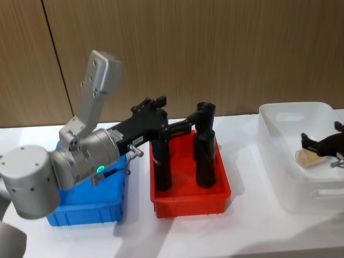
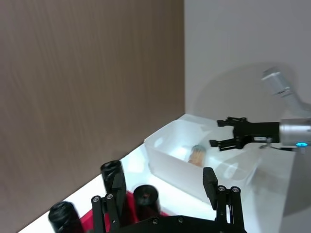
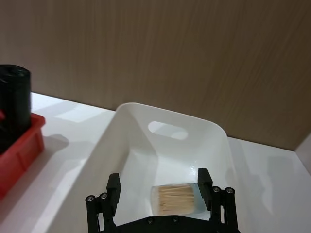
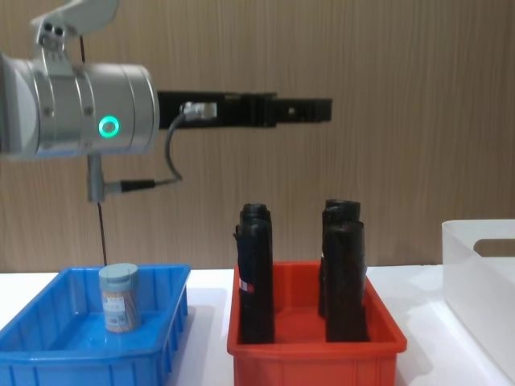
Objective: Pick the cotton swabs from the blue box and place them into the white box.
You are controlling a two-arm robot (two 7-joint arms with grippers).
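Note:
One jar of cotton swabs [image 4: 119, 297] stands upright in the blue box [image 4: 165, 322], which sits under my left arm [image 1: 86, 201]. Another jar of cotton swabs [image 3: 177, 199] lies on its side on the floor of the white box [image 3: 138, 141], also seen at the table's right [image 1: 285, 161] [image 2: 165, 153]. My right gripper [image 3: 160, 191] hovers open just over that jar [image 1: 307, 157], its fingers wider than the jar and not touching it. My left gripper [image 4: 310, 110] is open and empty, held high above the red bin [image 1: 177, 112].
A red bin [image 1: 191, 196] between the two boxes holds several tall black rolls [image 4: 256, 273] standing upright, under the left gripper. A wooden wall runs close behind the table. Bare white tabletop lies in front of the boxes.

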